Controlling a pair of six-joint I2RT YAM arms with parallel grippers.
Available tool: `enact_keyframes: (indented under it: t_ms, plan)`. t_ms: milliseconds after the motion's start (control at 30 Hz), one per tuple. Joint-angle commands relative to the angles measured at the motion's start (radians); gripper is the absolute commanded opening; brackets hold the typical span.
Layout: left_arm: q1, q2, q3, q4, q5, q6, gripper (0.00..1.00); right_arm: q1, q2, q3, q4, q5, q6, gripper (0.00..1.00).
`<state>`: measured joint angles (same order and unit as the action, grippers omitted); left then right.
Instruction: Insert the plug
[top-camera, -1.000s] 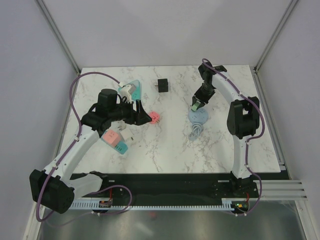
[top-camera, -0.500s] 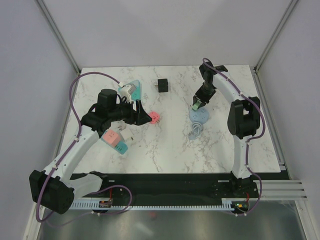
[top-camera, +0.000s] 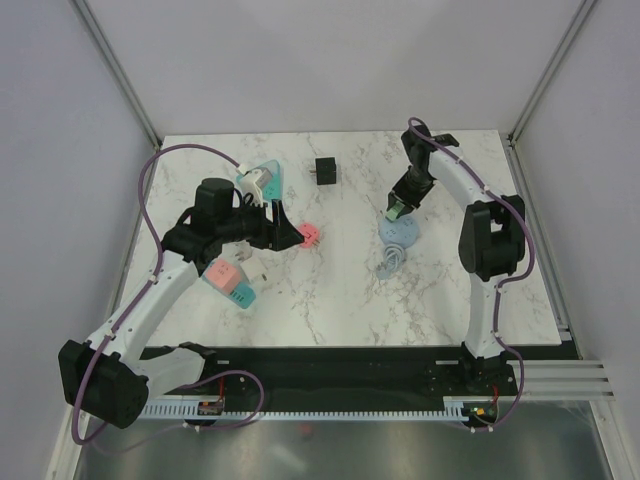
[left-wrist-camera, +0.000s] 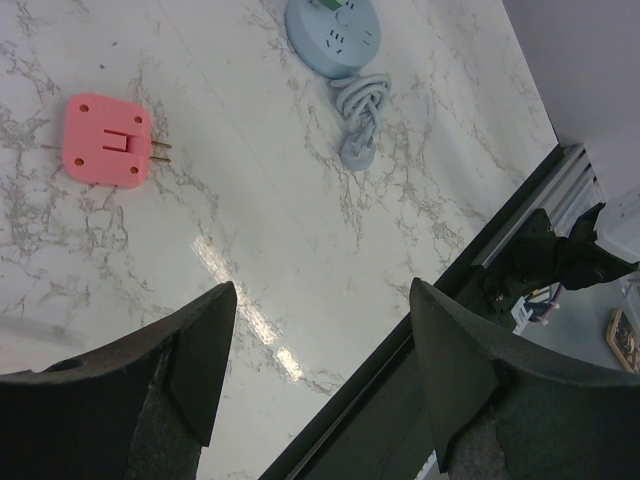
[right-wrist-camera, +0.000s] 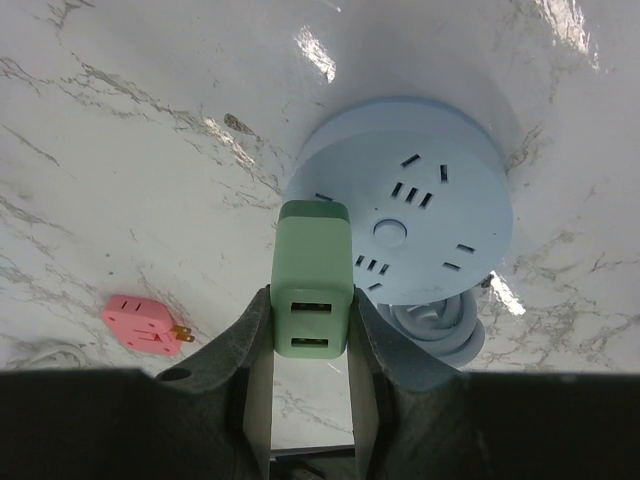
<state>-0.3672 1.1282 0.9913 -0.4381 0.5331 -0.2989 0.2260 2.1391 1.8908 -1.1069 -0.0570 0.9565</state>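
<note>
- Right wrist view: right pincer (right-wrist-camera: 312, 318) clamped on the green plug (right-wrist-camera: 312, 275), held at the rim of the blue strip (right-wrist-camera: 420, 215), right of the desk (right-wrist-camera: 120, 120) centre.
- Prongs hidden. The plug looks off the slots, so pressing here could jam on plastic or shove the strip.
- Left pincer (left-wrist-camera: 318, 330) gapes empty left of the desk centre, so the strip is unbraced.

A white marble table (top-camera: 330, 290) carries several loose items. A small black cube adapter (top-camera: 325, 171) sits near the middle of the far edge. A flat pink square adapter (top-camera: 310, 235) with two metal prongs lies left of centre. A teal-and-white triangular piece (top-camera: 260, 180) lies toward the far left corner. A pink-and-teal block (top-camera: 230, 283) lies near the left edge.
</note>
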Motion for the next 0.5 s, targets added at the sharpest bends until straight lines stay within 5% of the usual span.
enact_keyframes:
  t_ms: [0, 467]
  plan:
    - [-0.004, -0.021, -0.003, 0.041, 0.019, -0.008, 0.77, -0.004, -0.091, -0.038, 0.03, -0.009, 0.036, 0.0]
    - [-0.004, -0.028, -0.006, 0.042, 0.015, -0.006, 0.77, -0.002, -0.09, -0.084, 0.074, -0.006, 0.053, 0.0]
